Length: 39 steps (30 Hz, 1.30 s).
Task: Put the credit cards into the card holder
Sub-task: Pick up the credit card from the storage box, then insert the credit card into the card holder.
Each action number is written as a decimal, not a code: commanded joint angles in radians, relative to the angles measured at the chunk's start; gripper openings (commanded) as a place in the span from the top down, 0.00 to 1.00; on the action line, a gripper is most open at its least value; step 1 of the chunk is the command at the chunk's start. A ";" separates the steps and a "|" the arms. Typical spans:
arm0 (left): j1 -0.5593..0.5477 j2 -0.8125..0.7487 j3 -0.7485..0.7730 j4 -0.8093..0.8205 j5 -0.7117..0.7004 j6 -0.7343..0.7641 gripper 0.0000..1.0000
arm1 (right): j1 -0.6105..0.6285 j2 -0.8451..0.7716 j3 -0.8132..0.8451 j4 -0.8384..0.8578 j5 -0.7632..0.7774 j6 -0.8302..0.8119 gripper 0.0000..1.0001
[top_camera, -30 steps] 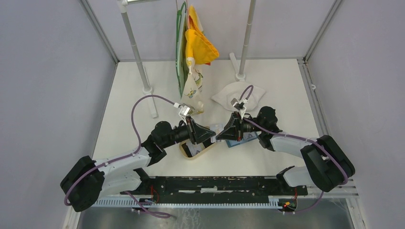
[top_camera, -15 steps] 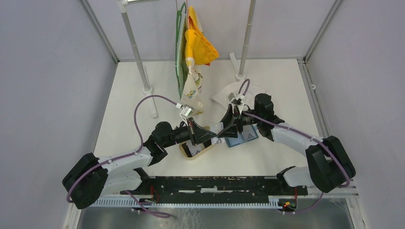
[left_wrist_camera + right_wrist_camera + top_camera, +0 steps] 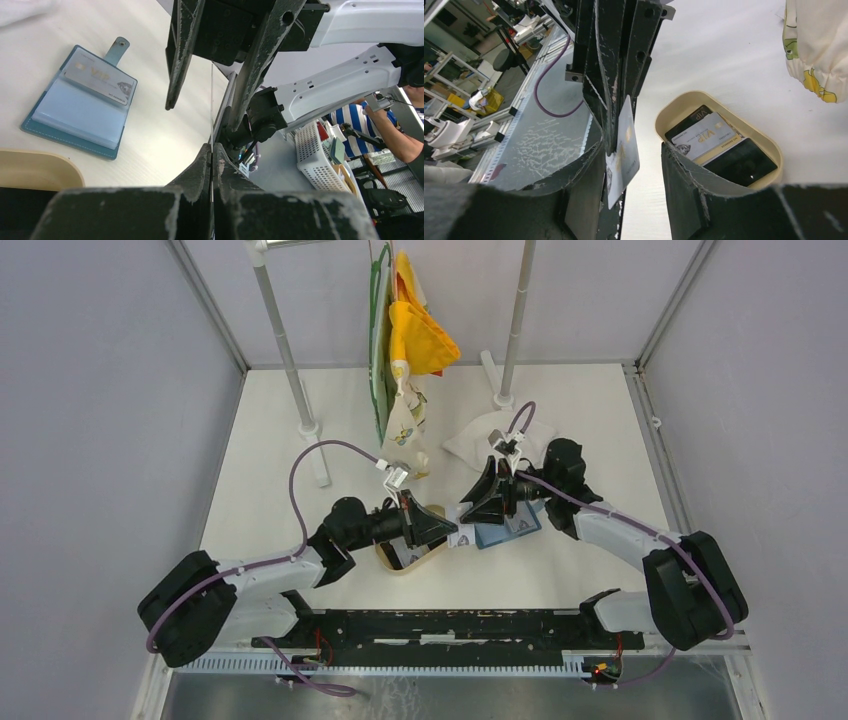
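Card held on edge between the two grippers

The left gripper (image 3: 211, 152) is clamped on a card (image 3: 624, 140) that stands upright. The right gripper (image 3: 631, 150) straddles it, jaws apart, gripping nothing. The open holder (image 3: 75, 120) lies flat just beyond, under the nearer right arm.

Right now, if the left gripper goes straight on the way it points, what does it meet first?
Most likely the right gripper. The left gripper is shut on a pale card whose far end lies between the right gripper's open fingers, directly ahead. The gap is hard to judge.
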 commanded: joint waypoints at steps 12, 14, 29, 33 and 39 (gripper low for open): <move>-0.007 -0.006 0.014 0.076 -0.036 -0.017 0.98 | -0.005 -0.050 -0.015 0.191 0.005 0.174 0.73; -0.007 -0.006 0.015 0.075 -0.036 -0.016 0.98 | -0.007 -0.049 -0.016 0.191 0.006 0.175 0.83; -0.007 -0.106 0.056 -0.257 -0.241 0.062 0.34 | -0.087 -0.051 0.168 -0.604 0.037 -0.509 1.00; -0.007 -0.213 0.051 -0.390 -0.371 0.093 0.25 | -0.150 -0.038 0.212 -0.787 0.085 -0.658 1.00; -0.007 -0.174 0.144 -0.517 -0.403 0.085 0.18 | -0.201 0.071 0.306 -1.045 0.147 -0.829 1.00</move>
